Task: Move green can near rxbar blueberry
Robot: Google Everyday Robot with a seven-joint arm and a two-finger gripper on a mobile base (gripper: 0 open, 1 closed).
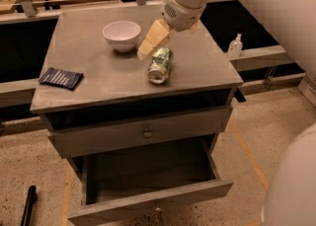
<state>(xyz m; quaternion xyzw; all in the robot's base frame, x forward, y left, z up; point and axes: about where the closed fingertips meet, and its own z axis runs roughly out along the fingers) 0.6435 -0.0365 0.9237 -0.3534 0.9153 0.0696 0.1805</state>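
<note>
Cream gripper (pixel 144 51) hangs between round white bowl (pixel 121 34) and toppled dented green metal can (pixel 160 65) — openness: fully open; flat navy wrapper (pixel 61 78) well apart.

No legible text, brand, number or sign found on any item; rxbar blueberry (pixel 61 78), lying by the left edge of the tabletop (pixel 111 84) toward the front corner, bears faint pale lettering across its dark wrapper, not readable; green can (pixel 161 64), on its side near the tabletop's middle, shows white and silver patches only, no words made out; gripper (pixel 146 50), over the tabletop's centre just beside the can's far end, shows no readable marking.
</note>
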